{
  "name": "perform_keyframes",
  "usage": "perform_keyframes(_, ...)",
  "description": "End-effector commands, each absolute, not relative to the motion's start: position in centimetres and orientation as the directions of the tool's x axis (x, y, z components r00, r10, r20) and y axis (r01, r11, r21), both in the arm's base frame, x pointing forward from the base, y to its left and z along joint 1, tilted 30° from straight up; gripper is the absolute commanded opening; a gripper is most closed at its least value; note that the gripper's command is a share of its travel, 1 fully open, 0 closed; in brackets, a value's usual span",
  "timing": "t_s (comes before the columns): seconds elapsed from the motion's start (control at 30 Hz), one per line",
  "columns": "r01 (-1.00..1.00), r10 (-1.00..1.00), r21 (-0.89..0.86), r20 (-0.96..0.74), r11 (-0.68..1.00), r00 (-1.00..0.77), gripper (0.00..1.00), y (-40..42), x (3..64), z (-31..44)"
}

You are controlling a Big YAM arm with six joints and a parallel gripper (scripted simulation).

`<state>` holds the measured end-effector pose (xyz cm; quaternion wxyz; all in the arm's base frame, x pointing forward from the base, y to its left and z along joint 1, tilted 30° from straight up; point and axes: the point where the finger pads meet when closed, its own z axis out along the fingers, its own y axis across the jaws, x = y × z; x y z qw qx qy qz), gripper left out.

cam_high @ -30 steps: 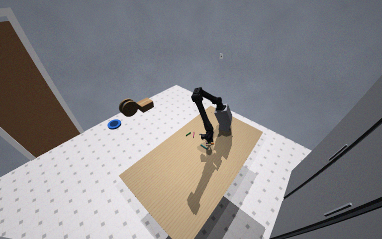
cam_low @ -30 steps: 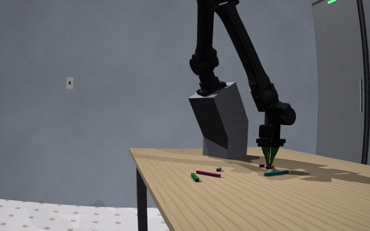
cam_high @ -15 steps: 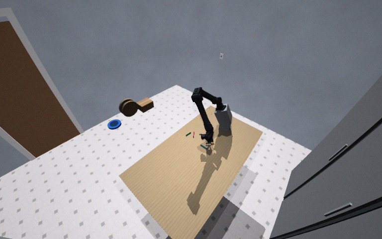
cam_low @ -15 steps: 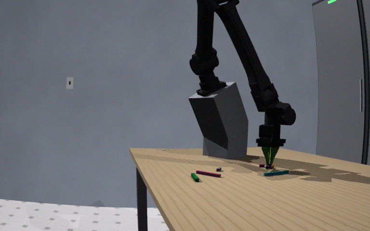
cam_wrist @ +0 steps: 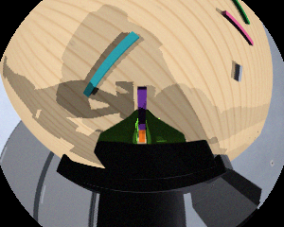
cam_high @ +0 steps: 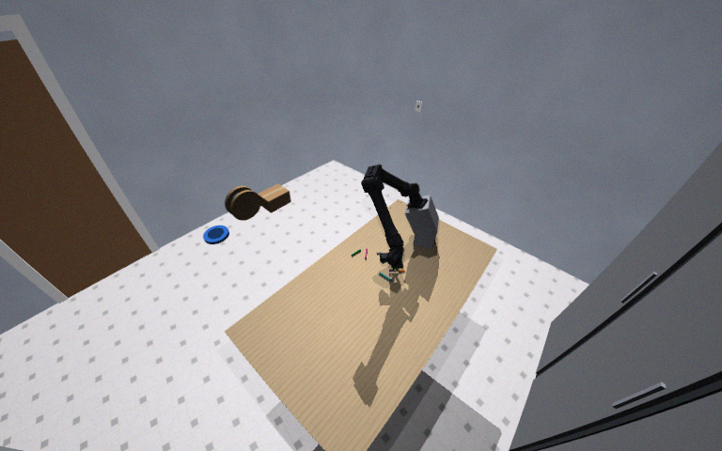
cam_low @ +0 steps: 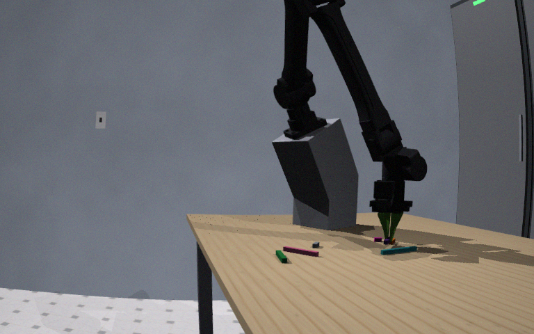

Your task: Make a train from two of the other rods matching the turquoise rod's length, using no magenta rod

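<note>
My gripper (cam_low: 390, 239) (cam_wrist: 141, 113) (cam_high: 393, 267) points straight down at the table and is shut on the purple rod, at the table top. An orange rod lies flat straight behind the fingers, in line with the purple rod and end to end with it. The turquoise rod (cam_low: 398, 250) (cam_wrist: 112, 63) (cam_high: 384, 276) lies flat a short way in front, apart from them. A green rod (cam_low: 281, 256) (cam_wrist: 239, 7) (cam_high: 355, 253), a long pink rod (cam_low: 300, 251) (cam_wrist: 239, 28) (cam_high: 366, 254) and a small greyish rod (cam_low: 315, 244) (cam_wrist: 237, 72) lie further right.
The arm's grey base block (cam_low: 323, 177) (cam_high: 423, 223) stands at the back of the wooden table (cam_low: 344, 298). The table's right edge is near the green rod. A blue dish (cam_high: 215, 234) and brown objects (cam_high: 247, 201) lie on the floor.
</note>
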<state>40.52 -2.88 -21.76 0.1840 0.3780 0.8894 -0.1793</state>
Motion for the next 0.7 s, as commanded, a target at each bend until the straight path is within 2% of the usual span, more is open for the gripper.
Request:
perform_keyframes(0.0,0.721,0.589,-0.187,-0.458,0.667,-0.665,0.03,-2.3,40.2,-22.2)
perform_keyframes(0.67,0.736,0.604,-0.180,-0.463,0.653,-0.649,0.03,-3.5,40.8,-23.0)
